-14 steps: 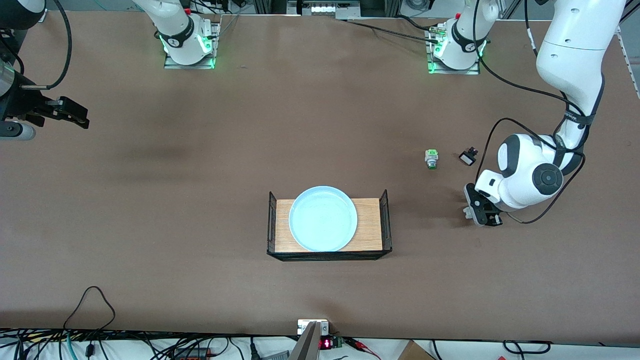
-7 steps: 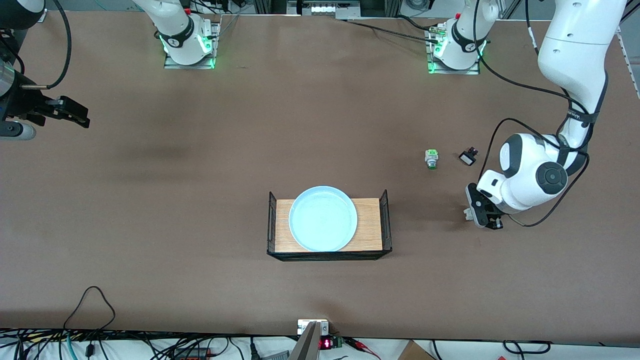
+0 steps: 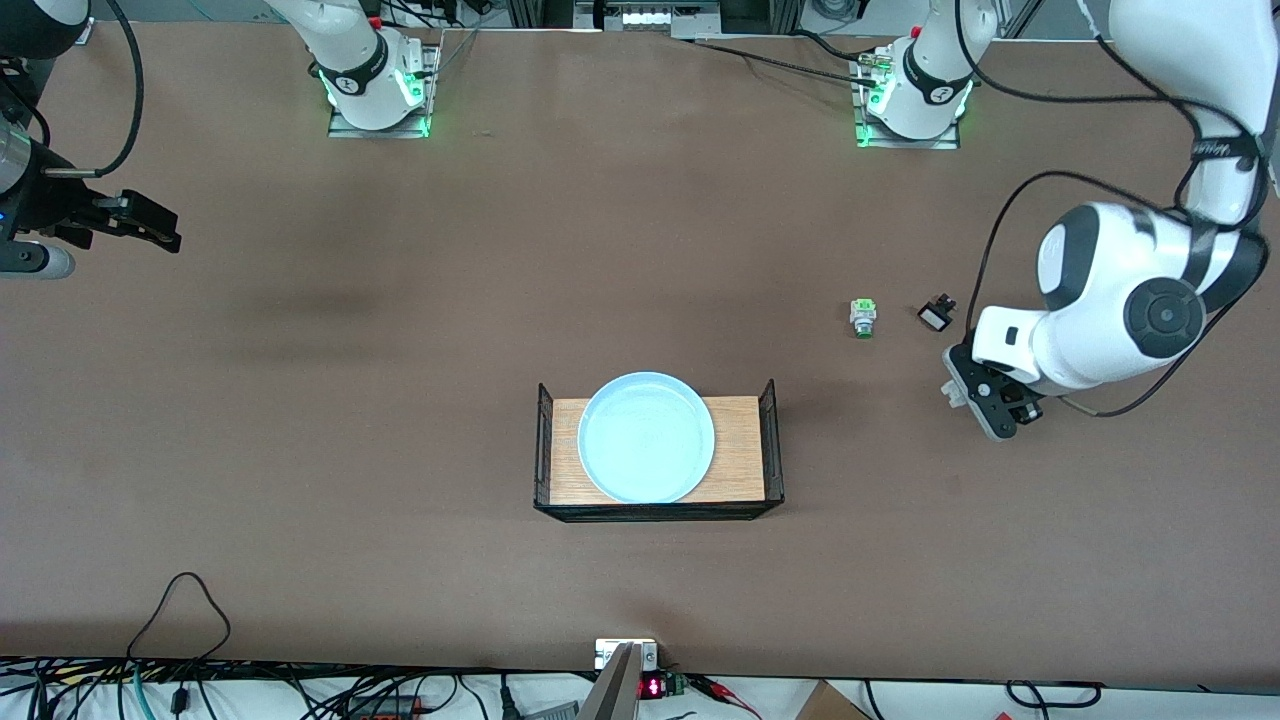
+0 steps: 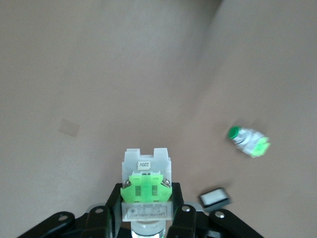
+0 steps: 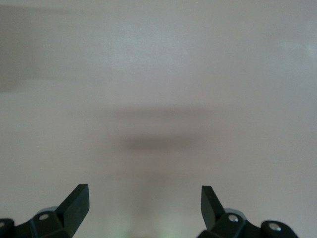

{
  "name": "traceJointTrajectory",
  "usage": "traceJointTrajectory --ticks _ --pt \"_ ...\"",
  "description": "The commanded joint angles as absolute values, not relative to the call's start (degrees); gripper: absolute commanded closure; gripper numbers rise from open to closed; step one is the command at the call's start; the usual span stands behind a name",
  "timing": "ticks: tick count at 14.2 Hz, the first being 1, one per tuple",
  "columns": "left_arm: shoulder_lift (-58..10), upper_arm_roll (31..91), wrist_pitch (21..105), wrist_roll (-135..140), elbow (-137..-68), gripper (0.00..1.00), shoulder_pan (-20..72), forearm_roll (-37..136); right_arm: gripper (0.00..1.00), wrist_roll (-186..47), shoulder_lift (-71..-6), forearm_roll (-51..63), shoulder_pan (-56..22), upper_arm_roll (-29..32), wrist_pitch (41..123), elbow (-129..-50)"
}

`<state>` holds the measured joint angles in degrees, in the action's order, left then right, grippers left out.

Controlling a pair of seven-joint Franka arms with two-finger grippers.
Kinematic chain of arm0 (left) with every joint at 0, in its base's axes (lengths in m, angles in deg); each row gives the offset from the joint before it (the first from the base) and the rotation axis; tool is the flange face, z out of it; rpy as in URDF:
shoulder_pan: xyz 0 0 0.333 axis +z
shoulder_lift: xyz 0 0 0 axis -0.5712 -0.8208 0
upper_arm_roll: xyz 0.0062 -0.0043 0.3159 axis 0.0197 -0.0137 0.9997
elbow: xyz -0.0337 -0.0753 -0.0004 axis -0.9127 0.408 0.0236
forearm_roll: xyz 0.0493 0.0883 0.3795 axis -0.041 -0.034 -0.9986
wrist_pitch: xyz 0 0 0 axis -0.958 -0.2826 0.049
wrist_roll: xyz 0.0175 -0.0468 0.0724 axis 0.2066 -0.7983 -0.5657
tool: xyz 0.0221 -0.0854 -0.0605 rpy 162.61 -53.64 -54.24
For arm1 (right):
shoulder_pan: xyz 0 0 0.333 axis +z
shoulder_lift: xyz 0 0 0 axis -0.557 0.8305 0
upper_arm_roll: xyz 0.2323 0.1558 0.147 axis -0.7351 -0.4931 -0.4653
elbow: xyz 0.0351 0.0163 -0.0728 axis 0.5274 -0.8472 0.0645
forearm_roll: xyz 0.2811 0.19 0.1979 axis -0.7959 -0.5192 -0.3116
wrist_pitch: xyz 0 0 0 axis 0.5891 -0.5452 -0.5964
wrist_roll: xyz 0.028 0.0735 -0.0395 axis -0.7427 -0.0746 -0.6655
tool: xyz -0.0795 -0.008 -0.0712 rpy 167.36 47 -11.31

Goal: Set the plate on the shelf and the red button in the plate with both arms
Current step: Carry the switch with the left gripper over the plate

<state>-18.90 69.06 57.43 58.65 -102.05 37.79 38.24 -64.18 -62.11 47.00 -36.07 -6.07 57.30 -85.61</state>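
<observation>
The light-blue plate [image 3: 646,436] lies on a wooden tray [image 3: 738,450] at the table's middle. My left gripper [image 3: 985,405] is up over bare table at the left arm's end, beside the tray. It is shut on the red button [image 4: 147,186], whose whitish body and green block stick out past the fingers [image 4: 176,196]. The button's cap is hidden in the gripper [image 4: 147,201]. In the front view the button shows as a small whitish piece [image 3: 950,392]. My right gripper [image 3: 140,228] is open and empty and waits at the right arm's end; the right wrist view [image 5: 143,198] shows only bare table.
The tray has black wire end walls [image 3: 770,440]. A similar unit with a green tip [image 3: 862,317] lies on the table, also in the left wrist view [image 4: 247,141]. A small black-and-white switch [image 3: 936,314] lies beside it [image 4: 215,198]. Cables run along the near table edge.
My left arm has risen and swung toward the left arm's end of the table, carrying the button with it. The right arm, the plate and the loose units have not moved.
</observation>
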Motion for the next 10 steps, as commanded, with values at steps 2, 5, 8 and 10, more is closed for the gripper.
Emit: traceJointTrajectory --ticks 2,5,8,10 --pt "-19.72 61.61 44.6 38.33 -89.51 0.76 37.56 38.32 0.0 -65.34 -62.62 45.84 -36.49 -5.41 56.05 -84.97" --pt "-19.98 55.53 40.64 20.75 -83.78 0.76 36.17 38.06 0.0 -67.38 -62.62 45.93 -36.31 -4.35 56.14 -84.8" --pt "-22.6 55.52 41.06 6.77 -80.1 0.76 27.57 37.88 0.0 -63.69 -62.45 45.84 -36.4 -4.35 56.57 -84.97" --pt "-27.6 55.78 42.2 -0.55 -74.92 0.76 23.08 37.71 0.0 -63.6 -62.71 45.84 -35.87 -4.87 56.93 -85.06"
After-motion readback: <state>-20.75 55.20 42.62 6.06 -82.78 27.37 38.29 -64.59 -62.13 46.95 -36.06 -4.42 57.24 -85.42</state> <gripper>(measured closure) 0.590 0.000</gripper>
